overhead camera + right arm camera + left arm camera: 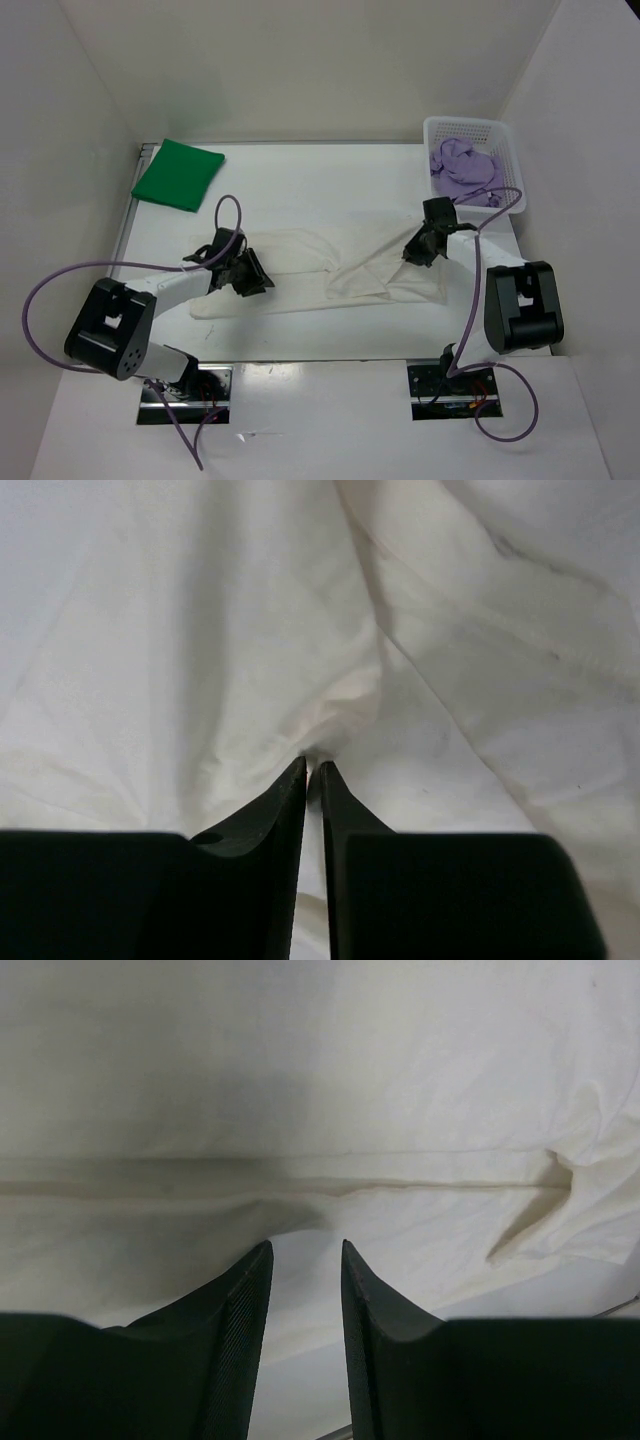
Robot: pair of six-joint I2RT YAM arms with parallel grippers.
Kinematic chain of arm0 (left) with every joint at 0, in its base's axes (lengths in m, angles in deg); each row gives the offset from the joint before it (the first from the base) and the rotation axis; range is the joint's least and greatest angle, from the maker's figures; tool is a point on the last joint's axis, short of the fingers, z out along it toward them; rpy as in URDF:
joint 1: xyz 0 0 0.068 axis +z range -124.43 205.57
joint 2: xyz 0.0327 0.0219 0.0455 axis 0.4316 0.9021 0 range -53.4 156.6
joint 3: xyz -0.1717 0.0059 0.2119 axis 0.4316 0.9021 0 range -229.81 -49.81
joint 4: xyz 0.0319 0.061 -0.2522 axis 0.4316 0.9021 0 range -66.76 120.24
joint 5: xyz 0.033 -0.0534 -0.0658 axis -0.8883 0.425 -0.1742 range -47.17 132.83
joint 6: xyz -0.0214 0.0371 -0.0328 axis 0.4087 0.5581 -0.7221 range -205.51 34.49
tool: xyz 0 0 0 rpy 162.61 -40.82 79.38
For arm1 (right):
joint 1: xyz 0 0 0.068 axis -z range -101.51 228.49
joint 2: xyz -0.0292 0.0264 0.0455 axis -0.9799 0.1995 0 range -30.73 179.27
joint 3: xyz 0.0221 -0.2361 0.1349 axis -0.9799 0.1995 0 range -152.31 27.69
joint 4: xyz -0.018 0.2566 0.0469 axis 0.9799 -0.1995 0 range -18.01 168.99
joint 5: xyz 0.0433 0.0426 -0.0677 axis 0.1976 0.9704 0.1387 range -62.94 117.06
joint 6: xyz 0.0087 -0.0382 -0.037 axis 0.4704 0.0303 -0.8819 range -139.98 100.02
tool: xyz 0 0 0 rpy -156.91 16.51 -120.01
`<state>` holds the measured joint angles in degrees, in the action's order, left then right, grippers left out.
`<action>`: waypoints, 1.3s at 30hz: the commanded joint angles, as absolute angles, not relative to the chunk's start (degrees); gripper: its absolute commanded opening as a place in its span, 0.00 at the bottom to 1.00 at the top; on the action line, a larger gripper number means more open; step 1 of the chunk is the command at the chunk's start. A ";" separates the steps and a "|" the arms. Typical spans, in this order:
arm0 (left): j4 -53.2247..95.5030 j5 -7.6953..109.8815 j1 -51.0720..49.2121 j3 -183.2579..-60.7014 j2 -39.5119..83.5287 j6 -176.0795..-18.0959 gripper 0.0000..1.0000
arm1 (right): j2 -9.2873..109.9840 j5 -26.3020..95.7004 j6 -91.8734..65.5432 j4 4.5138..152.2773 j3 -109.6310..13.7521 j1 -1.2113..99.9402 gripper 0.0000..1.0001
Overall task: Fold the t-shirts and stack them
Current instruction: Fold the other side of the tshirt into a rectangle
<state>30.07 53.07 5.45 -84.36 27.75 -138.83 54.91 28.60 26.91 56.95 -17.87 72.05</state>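
Right hand (312, 764) pinching cream shirt (305, 285) fold — left hand (306, 1245) slightly parted at hem.

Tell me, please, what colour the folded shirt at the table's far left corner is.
The folded shirt is bright green, clearest in the top external view.

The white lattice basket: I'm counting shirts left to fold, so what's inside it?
A crumpled light purple t-shirt lies inside the basket, filling most of it. Whether anything sits beneath the shirt cannot be seen, as the cloth covers the bottom.
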 commanded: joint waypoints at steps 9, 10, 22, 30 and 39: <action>32.82 55.05 10.98 -81.01 26.14 -132.97 0.41 | 60.75 23.10 18.17 62.55 -27.93 73.66 0.05; 32.82 55.05 11.50 -81.01 26.14 -132.97 0.41 | 62.59 23.10 18.16 63.08 -28.72 73.66 0.05; 35.54 56.26 13.70 -82.75 21.67 -132.97 0.41 | 58.31 23.62 18.69 58.08 -28.72 73.66 0.54; 37.14 60.50 4.86 -94.27 24.90 -130.86 0.41 | 44.96 32.41 21.06 52.62 -20.76 73.66 0.23; 30.54 69.01 -12.65 -107.63 44.94 -133.32 0.53 | 49.42 37.96 24.58 59.38 -13.97 69.71 0.41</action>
